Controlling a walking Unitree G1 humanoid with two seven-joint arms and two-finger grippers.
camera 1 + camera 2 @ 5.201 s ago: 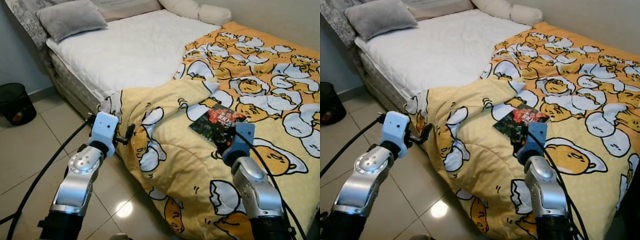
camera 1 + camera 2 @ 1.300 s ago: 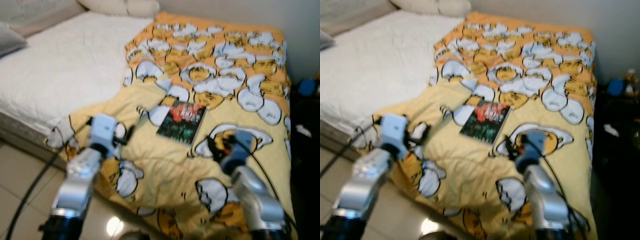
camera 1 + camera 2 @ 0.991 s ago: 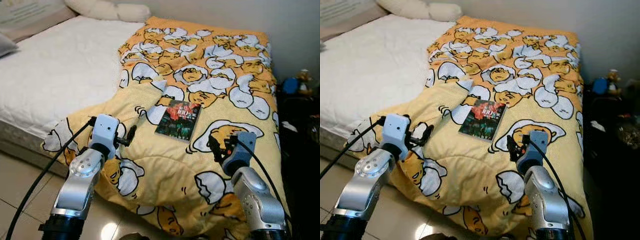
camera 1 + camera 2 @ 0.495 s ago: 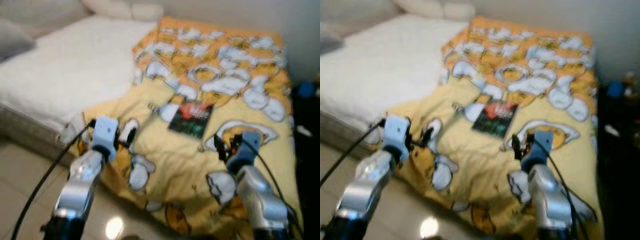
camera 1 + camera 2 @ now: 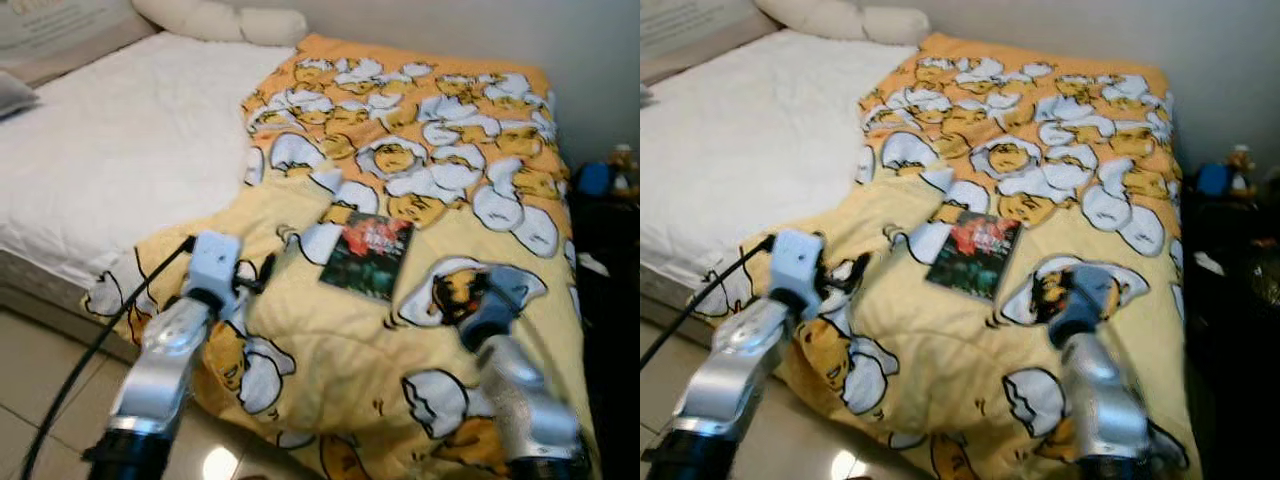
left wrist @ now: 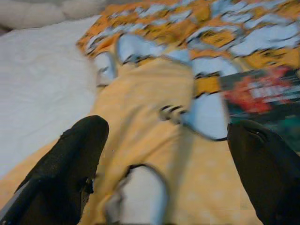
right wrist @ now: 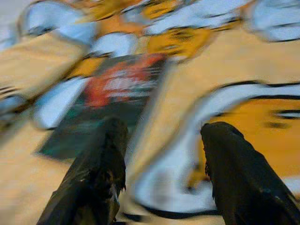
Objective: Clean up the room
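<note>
A book (image 5: 367, 256) with a red and dark green cover lies flat on the yellow egg-cartoon blanket (image 5: 430, 150), which covers the right half of the bed and hangs over its near edge. My left gripper (image 5: 262, 272) hovers over the blanket's folded edge, left of the book. Its fingers (image 6: 70, 164) stand wide apart with nothing between them. My right gripper (image 5: 452, 300) is blurred and sits just right of and nearer than the book. In the right wrist view the book (image 7: 112, 93) lies close ahead of its open fingers (image 7: 101, 173).
The bare white mattress (image 5: 110, 140) takes up the left half of the bed, with pillows (image 5: 220, 20) at the far end. Tile floor (image 5: 40, 400) lies at the near left. Dark clutter (image 5: 610, 230) and a blue item (image 5: 597, 178) stand right of the bed.
The camera has swung along the bed from its left corner toward the blanket side. The book has stayed put. My right arm is now blurred, a little farther from the book.
</note>
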